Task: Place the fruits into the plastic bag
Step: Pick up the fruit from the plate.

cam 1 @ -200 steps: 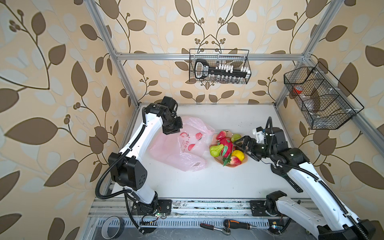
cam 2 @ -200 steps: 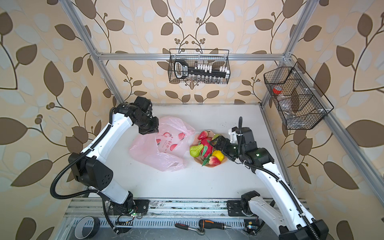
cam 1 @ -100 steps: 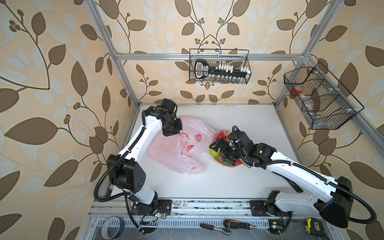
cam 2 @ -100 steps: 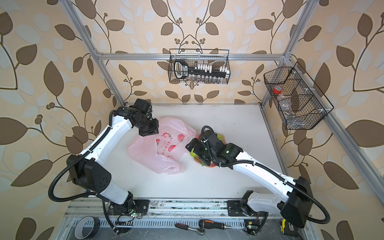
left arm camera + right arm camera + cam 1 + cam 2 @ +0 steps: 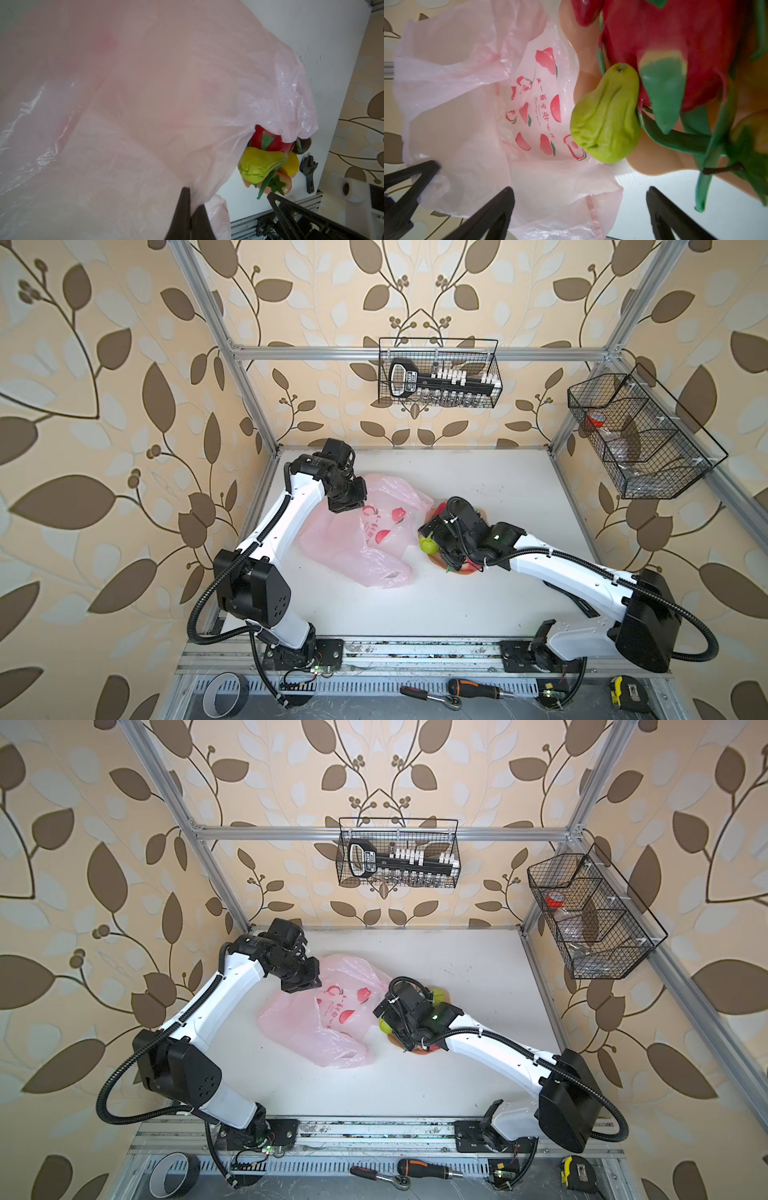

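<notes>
Left gripper (image 5: 190, 199) is clamped on the plastic bag (image 5: 145, 104) — jaws pressed together with a fold of the pink film pinched between them. The film drapes away from that pinch like a tent. In both top views this gripper sits over the middle of the bag's back edge, near the back of the white table (image 5: 457, 605).

Right gripper (image 5: 579, 189) is wide open and holds nothing. One fingertip (image 5: 506, 193) is over the bag film. Its other fingertip is over bare table just beside the peach plate (image 5: 654, 160). From above, its wrist covers most of the plate.

Bag: lies crumpled on the table left of centre, red printed marks facing up. Its right edge reaches the plate rim — touching or just overlapping, can't tell which.

Fruits: every one in view is piled on the plate, just right of the bag.
- green pear (image 5: 606, 116) lies on the bag-side rim and hangs over it toward the printed film, ahead of the open right jaws and not between them
- dragon fruit (image 5: 675, 52) is right behind the pear and touches it
- strawberry (image 5: 585, 10) sits at the plate edge beside the dragon fruit
- lemon (image 5: 293, 164) and the dark brown fruit (image 5: 304, 145) are on the side away from the bag

Off the table on the front rail: screwdriver (image 5: 478, 689) and ratchet (image 5: 428, 695).
</notes>
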You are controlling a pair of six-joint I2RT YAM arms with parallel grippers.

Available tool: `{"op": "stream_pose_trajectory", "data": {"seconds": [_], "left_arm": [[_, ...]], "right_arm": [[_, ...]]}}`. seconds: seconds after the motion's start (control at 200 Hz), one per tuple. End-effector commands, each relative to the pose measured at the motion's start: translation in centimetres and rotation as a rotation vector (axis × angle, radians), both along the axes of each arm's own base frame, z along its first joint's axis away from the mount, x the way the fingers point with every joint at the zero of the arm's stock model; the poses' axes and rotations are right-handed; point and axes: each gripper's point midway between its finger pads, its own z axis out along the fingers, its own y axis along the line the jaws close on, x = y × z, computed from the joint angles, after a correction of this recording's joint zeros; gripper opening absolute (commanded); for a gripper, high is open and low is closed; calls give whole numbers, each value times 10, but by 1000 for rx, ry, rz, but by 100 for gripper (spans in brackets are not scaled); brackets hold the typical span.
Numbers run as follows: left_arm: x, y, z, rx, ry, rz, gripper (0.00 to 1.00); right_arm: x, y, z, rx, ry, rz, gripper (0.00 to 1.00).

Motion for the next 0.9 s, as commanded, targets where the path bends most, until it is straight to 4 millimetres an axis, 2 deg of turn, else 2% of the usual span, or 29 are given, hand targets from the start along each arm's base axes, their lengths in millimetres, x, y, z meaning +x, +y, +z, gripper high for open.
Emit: {"op": "stream_pose_trajectory", "data": {"seconds": [0.0, 0.44, 0.725, 0.895], "left_arm": [[-7, -6, 12, -26, -40, -33, 0], [-12, -7, 9, -34, -34, -40, 0], [-13, -7, 7, -37, -28, -35, 0], [-14, -7, 6, -38, -25, -32, 0]], "right_arm": [[6, -3, -14, 2, 35, -76, 99], [15, -10, -48, -2, 104, -151, 100], [25, -19, -57, -10, 113, -186, 99], [25, -19, -65, -6, 134, -187, 99]]}}
